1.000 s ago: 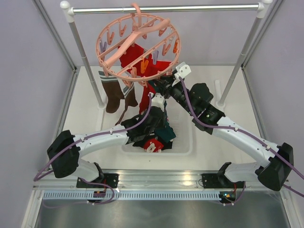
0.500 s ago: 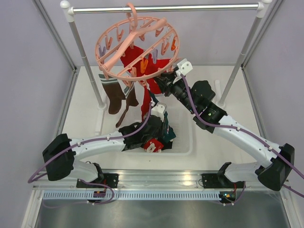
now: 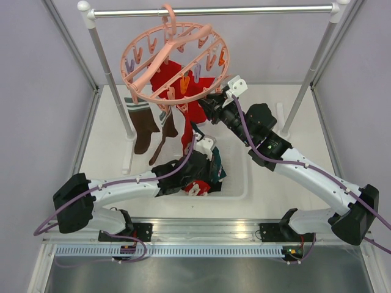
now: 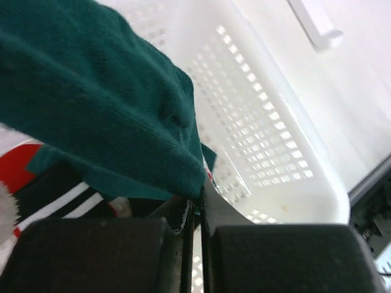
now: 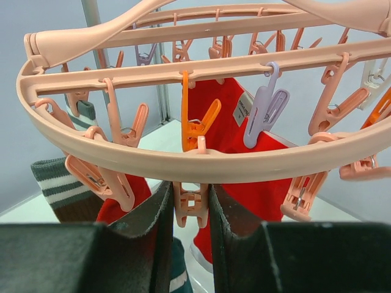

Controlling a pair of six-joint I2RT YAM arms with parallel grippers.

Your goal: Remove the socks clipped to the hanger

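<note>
Snugly, right pincer around pink clip

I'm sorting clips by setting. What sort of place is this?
Likely a lab cell staged as a laundry corner: a pink hanger with socks on a metal rail, a white basket, and two robot arms.

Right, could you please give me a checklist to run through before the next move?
1. Right gripper around a clip: ok, a finger on each side.
2. Which sock that clip holds: cannot tell; a red sock hangs behind it.
3. Left gripper shut on the teal sock: ok.
4. Teal sock over the basket for dropping: ok.
5. Hanger hooked on the rail: ok.
6. All socks off the hanger: not ok; the red sock and a brown sock hang there.
</note>
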